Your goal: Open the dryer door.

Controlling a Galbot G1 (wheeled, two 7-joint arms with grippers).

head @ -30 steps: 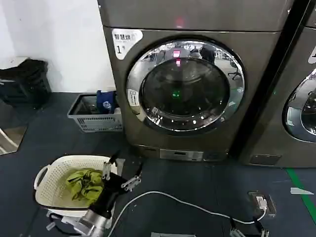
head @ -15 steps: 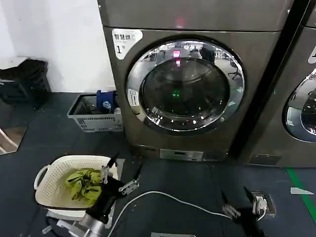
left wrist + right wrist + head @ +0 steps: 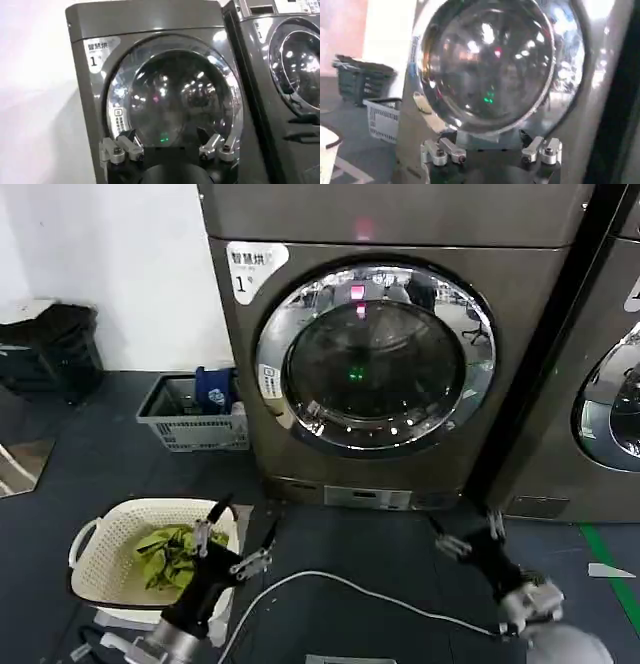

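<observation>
- Right gripper [image 3: 468,534]: low on the floor in front of the dryer, below and to the right of the dryer door, empty, fingers spread wide. A second ago only its tips showed at the bottom edge of the head view; it has since advanced markedly towards the machine. Judgement: this arm is making the approach, and the reach is under way but short of contact.
- Left gripper [image 3: 236,537]: also near the floor, well below and left of the dryer door, beside a white laundry basket [image 3: 90,546] holding green cloth [image 3: 168,552]. Fingers wide apart, holding nothing. It has drifted only slightly over the last second; judged to be idle.
- White cable [image 3: 360,589]: lies across the dark floor between the two grippers, in front of the dryer.
- Grey crate [image 3: 190,429]: stands against the dryer's lower left corner, below and left of the door.
- Dryer door [image 3: 375,356]: chrome ring around dark glass, on the front of the bronze-grey machine, just right of the white "1" label [image 3: 250,266]. It sits flush and closed, unchanged; nothing touches it. The task's opening step is judged not yet begun.
- Second machine [image 3: 610,384]: right of the dryer, cut off by the edge of the head view.
- Not established: no handle or latch recess can be made out on the chrome ring; reflections obscure it in both wrist views. The drum's contents are hidden behind the tinted glass.
</observation>
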